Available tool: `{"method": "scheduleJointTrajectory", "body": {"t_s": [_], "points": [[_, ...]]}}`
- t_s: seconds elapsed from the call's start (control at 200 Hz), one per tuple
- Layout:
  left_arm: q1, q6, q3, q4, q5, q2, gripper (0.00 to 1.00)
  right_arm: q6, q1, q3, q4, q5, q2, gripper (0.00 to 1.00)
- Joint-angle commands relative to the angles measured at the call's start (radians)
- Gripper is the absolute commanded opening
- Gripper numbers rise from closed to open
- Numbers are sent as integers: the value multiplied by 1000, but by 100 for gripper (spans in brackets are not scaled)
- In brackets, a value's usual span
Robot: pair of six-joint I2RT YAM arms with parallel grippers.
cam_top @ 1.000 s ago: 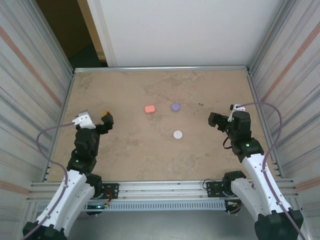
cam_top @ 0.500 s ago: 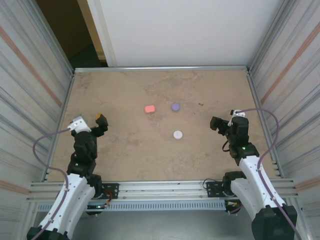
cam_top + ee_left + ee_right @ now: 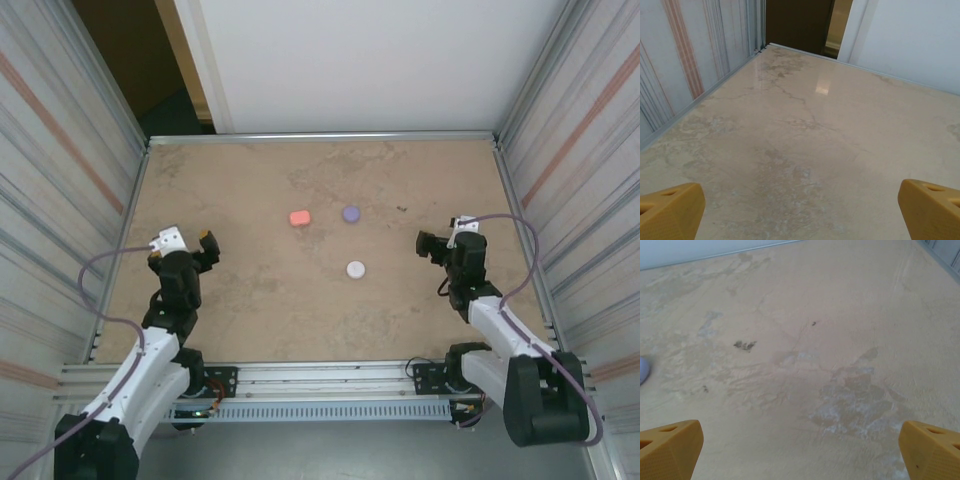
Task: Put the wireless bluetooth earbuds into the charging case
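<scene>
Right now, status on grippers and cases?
Left gripper open, empty. Right gripper open, empty. Red case, purple case, white case mid-table, untouched. Nothing blocking.

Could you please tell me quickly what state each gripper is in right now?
Left gripper: open, holding nothing.
Right gripper: open, holding nothing.

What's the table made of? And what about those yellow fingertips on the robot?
Table: looks like polished stone, or a stone-look laminate. It is beige with darker veins, and a bright reflection shows on it.
Yellow fingertips: probably matte plastic. The colour is even with no shine, and there is a fine dotted texture and small moulded holes.
</scene>
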Motion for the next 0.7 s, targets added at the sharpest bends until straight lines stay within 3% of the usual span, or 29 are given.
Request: {"method": "scheduleJointTrajectory", "body": {"t_s": [0.0, 0.286, 0.692], "points": [[42, 81, 41, 43, 19, 23, 99, -60, -14, -26, 218, 23, 75, 99], [90, 113, 11, 111, 57, 84, 99, -135, -54, -39, 511, -28, 294, 99], [100, 197, 15, 164, 63, 169, 99, -87, -145, 33, 593, -170, 518, 99]]}}
